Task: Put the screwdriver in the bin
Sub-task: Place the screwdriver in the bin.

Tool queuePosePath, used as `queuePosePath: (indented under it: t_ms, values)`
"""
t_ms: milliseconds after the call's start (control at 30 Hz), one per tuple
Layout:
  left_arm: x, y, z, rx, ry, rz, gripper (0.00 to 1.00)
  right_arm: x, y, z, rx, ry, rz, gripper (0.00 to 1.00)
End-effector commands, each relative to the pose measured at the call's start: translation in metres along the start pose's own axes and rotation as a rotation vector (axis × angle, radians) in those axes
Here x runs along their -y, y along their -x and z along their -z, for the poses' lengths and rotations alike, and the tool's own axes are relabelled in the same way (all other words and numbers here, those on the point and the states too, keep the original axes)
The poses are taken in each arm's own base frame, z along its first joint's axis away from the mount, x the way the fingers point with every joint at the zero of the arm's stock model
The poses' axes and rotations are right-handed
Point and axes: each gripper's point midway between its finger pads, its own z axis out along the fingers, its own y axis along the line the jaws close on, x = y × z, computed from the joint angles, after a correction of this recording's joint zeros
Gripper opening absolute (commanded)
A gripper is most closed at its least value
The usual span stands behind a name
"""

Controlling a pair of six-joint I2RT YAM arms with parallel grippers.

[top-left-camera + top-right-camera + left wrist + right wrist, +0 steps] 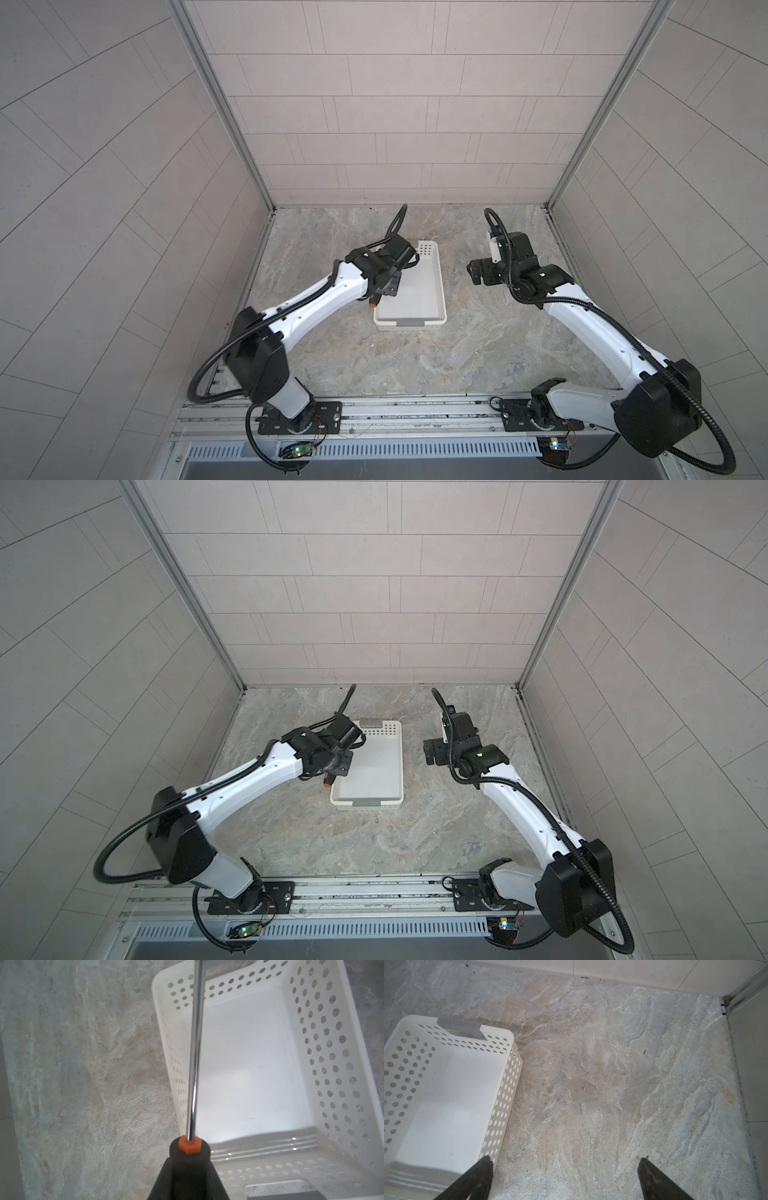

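Screwdriver (195,1059): off the counter (415,365), clamped at the black handle by the left jaws, closed tight around it. Hangs above the bin (443,297), roughly along the long wall nearer the left arm (316,299), with the shaft aimed toward the far perforated end. Shows in the left wrist view as a bright shaft running over that wall's rim, white bin floor just beside it, tip out of frame. Shows in both top views with the orange butt end (373,305) poking out past the rim on the left-arm side, so apparently not yet fully over the opening. No contact with the bin's floor to be made out.

Done, judging by the pose: the pick-up and most of the carry. Left to do: a small shift inward over the floor, a lowering, a release, a withdrawal. Nothing lying inside the bin in any view of it, so not finished.

Right jaws: spread wide, nothing between them, held over bare counter just beside the bin's other long wall. Seemingly idle.

Count:
- one screwdriver
- one bin
- two grey handle strips on it, far (371,722) and near (409,322)
- two arms, counting the right arm (582,324), each with one pair of jaws
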Motion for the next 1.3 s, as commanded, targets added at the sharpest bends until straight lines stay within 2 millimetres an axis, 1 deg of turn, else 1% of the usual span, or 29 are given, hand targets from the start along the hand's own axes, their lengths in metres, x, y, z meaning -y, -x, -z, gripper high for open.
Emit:
queuePosePath:
  t_ms: [0,67,167,267,400,600,733,867,1000,1100,1267]
  values:
    - [0.027,0.015,-0.013,-0.015,-0.026,-0.045,0.0,0.012,0.007,0.023,0.015,-0.042,-0.019,1.0]
    - [0.044,0.025,-0.025,-0.028,-0.041,-0.069,0.0,0.015,0.01,0.03,0.046,-0.046,-0.026,1.0]
    - [0.064,0.036,-0.039,-0.045,-0.064,-0.085,0.0,0.02,0.01,0.037,0.061,-0.061,-0.029,1.0]
    - [0.076,0.041,-0.053,-0.065,-0.069,-0.099,0.0,0.026,0.006,0.041,0.052,-0.071,-0.027,1.0]
    - [0.075,0.043,-0.064,-0.07,-0.028,-0.105,0.0,0.034,0.002,0.044,0.07,-0.078,-0.045,1.0]
    - [0.081,0.042,-0.079,-0.105,-0.011,-0.126,0.0,0.032,-0.001,0.039,0.063,-0.057,-0.05,1.0]
    - [0.079,0.035,-0.091,-0.132,0.018,-0.133,0.03,0.032,-0.004,0.036,0.055,-0.059,-0.047,1.0]
    - [0.075,0.024,-0.097,-0.154,0.031,-0.13,0.03,0.031,-0.005,0.032,0.048,-0.059,-0.046,1.0]
    - [0.073,0.016,-0.102,-0.153,0.035,-0.132,0.07,0.03,-0.006,0.029,0.043,-0.054,-0.049,1.0]
    - [0.075,0.011,-0.109,-0.172,0.032,-0.141,0.11,0.03,-0.008,0.027,0.036,-0.054,-0.048,1.0]
    - [0.079,0.007,-0.118,-0.18,0.024,-0.141,0.16,0.031,-0.009,0.024,0.031,-0.058,-0.046,1.0]
